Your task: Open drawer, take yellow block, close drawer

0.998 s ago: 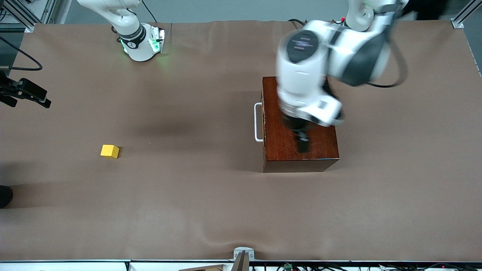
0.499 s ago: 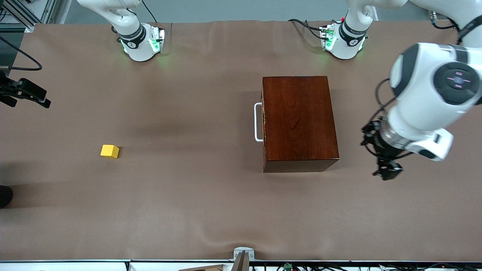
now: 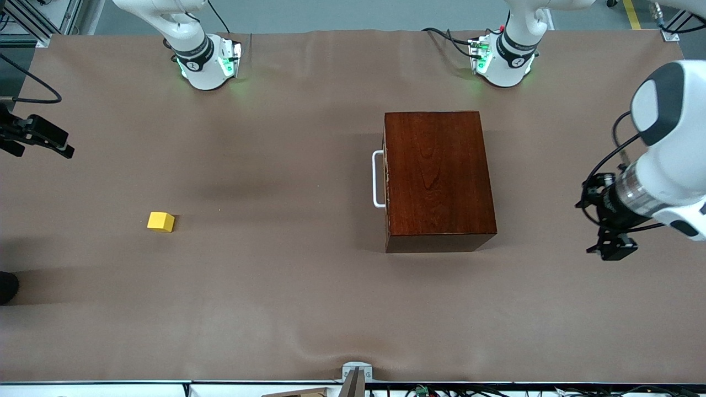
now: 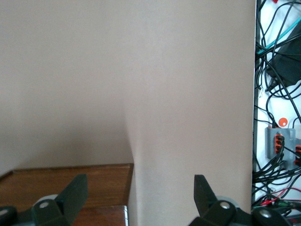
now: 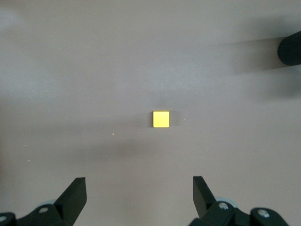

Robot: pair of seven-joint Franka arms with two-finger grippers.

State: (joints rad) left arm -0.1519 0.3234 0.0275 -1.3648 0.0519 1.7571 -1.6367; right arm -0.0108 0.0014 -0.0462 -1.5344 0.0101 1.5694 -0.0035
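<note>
Drawer point(image 3: 380, 179) sat shut in the dark wooden box point(image 3: 438, 179), its white handle facing the right arm's end of the table, and the yellow block point(image 3: 160, 221) lay on the bare brown table point(image 3: 276, 303) well apart from the box, toward that same end. Left gripper point(image 3: 611, 247) hung over the table past the box at the left arm's end, its fingers point(image 4: 75, 193) spread with nothing between them. Right gripper point(image 5: 136, 197) was high over the block, jaws wide and empty.

The right gripper point(image 5: 136, 193) hangs high over the brown table cover point(image 5: 70, 70), fingers point(image 5: 75, 193) spread wide and empty. The yellow block point(image 5: 161, 119) sits alone below, at twelve o'clock of the fingertips.
</note>
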